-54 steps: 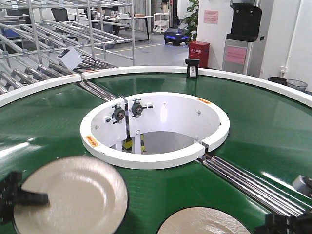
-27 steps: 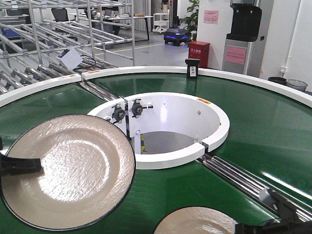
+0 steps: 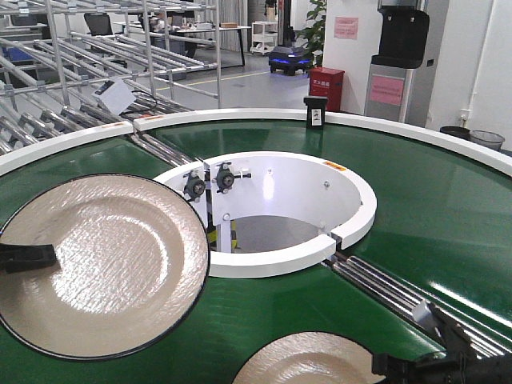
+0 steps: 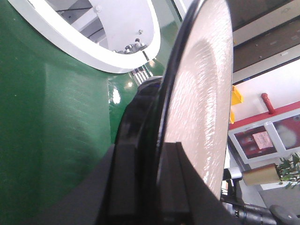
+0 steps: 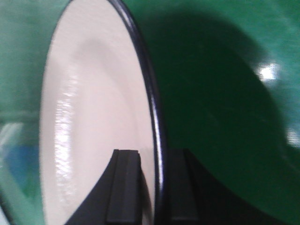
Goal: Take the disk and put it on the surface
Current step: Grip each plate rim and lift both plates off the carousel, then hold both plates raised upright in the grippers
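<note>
Racks: metal tube racks (image 3: 72,48) stand at the far left, behind the belt.
Left fingers: the left fingers (image 3: 28,258) are closed on the left edge of a disk. The left wrist view shows one black finger on each face, with the dark rim pinched between them.
Left disk: the left disk (image 3: 100,264) is a cream plate with a thin dark rim. It is held at the left of the front view, face up and tilted a little. Its right edge overlaps the white inner ring. In the left wrist view it appears edge-on (image 4: 201,93) and stands away from the green belt.
Belt: the green conveyor belt (image 3: 432,216) is a wide ring, with a white outer rim (image 3: 240,114) along its far side.
Inner ring: the white inner ring (image 3: 352,204) sits in the middle of the belt around an open round well.
Right disk: the right disk (image 3: 312,364) is a second cream plate, low in the front view and right of centre. The bottom edge of the view cuts it off. It lies over the green belt, and I cannot tell whether it touches the belt.
Black box: a small black box (image 3: 314,112) stands on the far rim.
Rollers: steel rollers (image 3: 384,292) cross the belt from the inner ring toward the lower right.
Right fingers: the right fingers (image 3: 392,370) are clamped on the right edge of the right disk. The right wrist view shows the rim (image 5: 157,140) between the two black fingers.
Background: a red cabinet (image 3: 326,86) and a dark dispenser (image 3: 400,36) stand beyond the belt.
</note>
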Robot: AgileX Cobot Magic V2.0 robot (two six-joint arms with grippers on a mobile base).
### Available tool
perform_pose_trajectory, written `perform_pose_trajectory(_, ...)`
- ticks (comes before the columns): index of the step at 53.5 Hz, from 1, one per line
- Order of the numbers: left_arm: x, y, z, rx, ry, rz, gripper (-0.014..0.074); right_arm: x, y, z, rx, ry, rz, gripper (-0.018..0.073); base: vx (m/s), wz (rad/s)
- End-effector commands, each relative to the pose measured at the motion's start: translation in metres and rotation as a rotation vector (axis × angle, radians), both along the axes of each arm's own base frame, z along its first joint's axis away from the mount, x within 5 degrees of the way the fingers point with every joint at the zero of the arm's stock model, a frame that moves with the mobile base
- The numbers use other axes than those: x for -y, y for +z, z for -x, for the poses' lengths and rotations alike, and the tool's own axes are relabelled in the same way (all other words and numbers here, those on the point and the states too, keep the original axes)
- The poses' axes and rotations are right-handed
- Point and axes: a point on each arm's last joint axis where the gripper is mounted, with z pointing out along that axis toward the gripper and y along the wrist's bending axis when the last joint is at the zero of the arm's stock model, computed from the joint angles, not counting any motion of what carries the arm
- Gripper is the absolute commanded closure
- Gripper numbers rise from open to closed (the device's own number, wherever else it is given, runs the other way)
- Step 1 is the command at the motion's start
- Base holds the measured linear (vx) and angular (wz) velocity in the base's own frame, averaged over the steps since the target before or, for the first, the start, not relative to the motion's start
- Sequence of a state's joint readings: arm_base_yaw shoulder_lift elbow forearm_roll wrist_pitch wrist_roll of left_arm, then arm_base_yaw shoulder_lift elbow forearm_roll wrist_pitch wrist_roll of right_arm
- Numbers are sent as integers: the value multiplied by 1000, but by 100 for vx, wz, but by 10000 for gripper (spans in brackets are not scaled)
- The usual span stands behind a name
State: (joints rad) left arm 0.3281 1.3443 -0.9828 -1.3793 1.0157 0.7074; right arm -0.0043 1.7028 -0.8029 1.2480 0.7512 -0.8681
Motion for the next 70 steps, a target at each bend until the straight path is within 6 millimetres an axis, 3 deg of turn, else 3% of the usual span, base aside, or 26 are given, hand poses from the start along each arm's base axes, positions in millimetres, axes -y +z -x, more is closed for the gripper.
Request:
perform_pose_trajectory(1, 5, 29, 4, 96, 11, 124, 598, -8, 33, -5, 71, 42, -102, 569, 0, 0)
perform_pose_trajectory(10, -1, 22, 1, 77, 70, 33, 596, -10, 81, -16, 108, 11, -174, 567, 0, 0)
perform_pose_trajectory(20, -8, 7, 2, 5, 87, -149, 595, -10, 150, -13, 189, 57, -129, 567, 0, 0)
perform_pose_trajectory(32, -8, 3, 4, -116, 124, -88, 595, -11, 240, -5, 310, 6, -174, 567, 0, 0)
perform_pose_trajectory(41, 17, 5, 3, -167, 71, 18, 595, -16, 288, -1, 393, -22, -351, 567, 0, 0)
perform_pose_trajectory(47, 48, 10, 2, -167, -4, 89, 595, -17, 303, 2, 430, -10, -399, 567, 0, 0)
perform_pose_trajectory(56, 83, 13, 4, -149, -74, 108, 595, -17, 305, -1, 421, -36, -453, 567, 0, 0)
perform_pose_trajectory(70, 115, 13, 6, -144, -58, 114, 595, -15, 302, -9, 431, -67, -451, 567, 0, 0)
